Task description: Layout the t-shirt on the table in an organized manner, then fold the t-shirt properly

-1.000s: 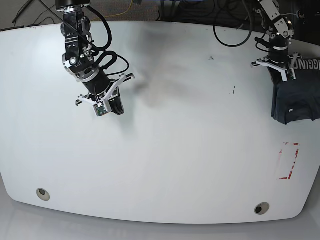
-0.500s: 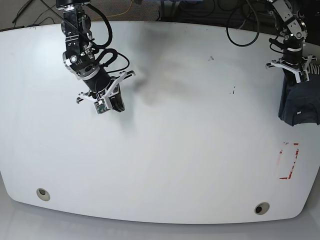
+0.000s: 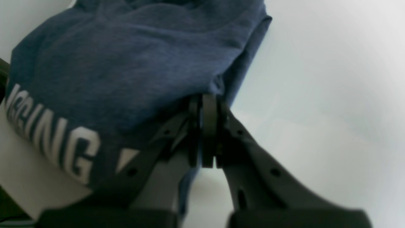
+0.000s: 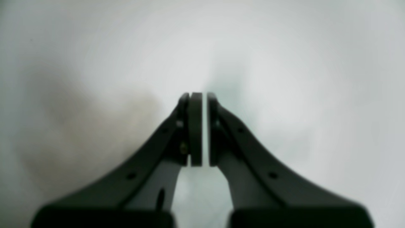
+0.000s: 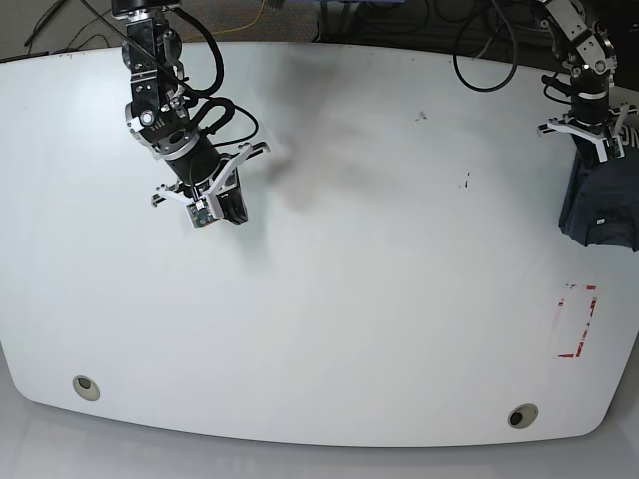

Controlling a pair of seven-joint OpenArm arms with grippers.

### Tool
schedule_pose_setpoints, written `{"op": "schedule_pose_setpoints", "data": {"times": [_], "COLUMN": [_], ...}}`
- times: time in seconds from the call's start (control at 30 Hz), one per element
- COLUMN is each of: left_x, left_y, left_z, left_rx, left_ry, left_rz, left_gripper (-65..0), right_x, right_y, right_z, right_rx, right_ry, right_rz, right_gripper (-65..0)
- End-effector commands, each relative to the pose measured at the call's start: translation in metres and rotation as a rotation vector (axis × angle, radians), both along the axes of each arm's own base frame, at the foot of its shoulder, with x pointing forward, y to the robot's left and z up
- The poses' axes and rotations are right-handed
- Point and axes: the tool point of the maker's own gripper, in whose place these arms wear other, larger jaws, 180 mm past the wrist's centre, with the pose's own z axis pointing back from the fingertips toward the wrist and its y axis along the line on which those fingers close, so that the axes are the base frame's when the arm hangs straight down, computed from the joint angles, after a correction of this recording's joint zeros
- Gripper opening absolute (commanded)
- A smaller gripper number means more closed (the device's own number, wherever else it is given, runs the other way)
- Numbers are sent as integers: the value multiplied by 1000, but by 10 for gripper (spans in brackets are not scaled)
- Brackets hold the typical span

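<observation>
At the right edge of the base view, the left gripper (image 5: 587,135) pinches the navy t-shirt (image 5: 604,200) between its fingers (image 3: 208,126), the cloth bunched on the white tabletop (image 5: 379,299). Upper left, the right gripper (image 5: 215,205) hovers with fingers pressed together, holding nothing.

Navy t-shirt (image 5: 603,205) bunched at table (image 5: 349,319) edge.
</observation>
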Motion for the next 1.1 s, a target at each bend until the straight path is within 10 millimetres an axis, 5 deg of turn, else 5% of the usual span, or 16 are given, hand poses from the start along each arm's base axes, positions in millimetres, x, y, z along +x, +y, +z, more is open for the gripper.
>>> {"op": "schedule_pose_setpoints", "data": {"times": [0.0,0.23,0.37,0.6,0.77,1.07], "left_x": [19,49,63,75,77,62], "left_y": [-7,-75,-101,-145,-169,-184], "left_z": [27,47,69,79,82,84], "left_rx": [38,42,46,10,-35,-62], "left_ry": [-82,-169,-270,-354,-404,-427], "left_rz": [-51,-264,-335,-444,-469,-476], "left_gripper": [-650,-650,-650,-650,-650,-650], "right_x": [9,15,17,17,6,-24], "right_y": [1,-9,-23,-39,-62,-86], "right_z": [25,47,50,52,50,35], "right_rx": [11,-8,-67,-191,-208,-210], "right_ry": [-83,-147,-168,-220,-225,-193], "right_rz": [5,-12,-35,-1,-29,-74], "right_gripper": [-631,-631,-631,-631,-631,-631]}}
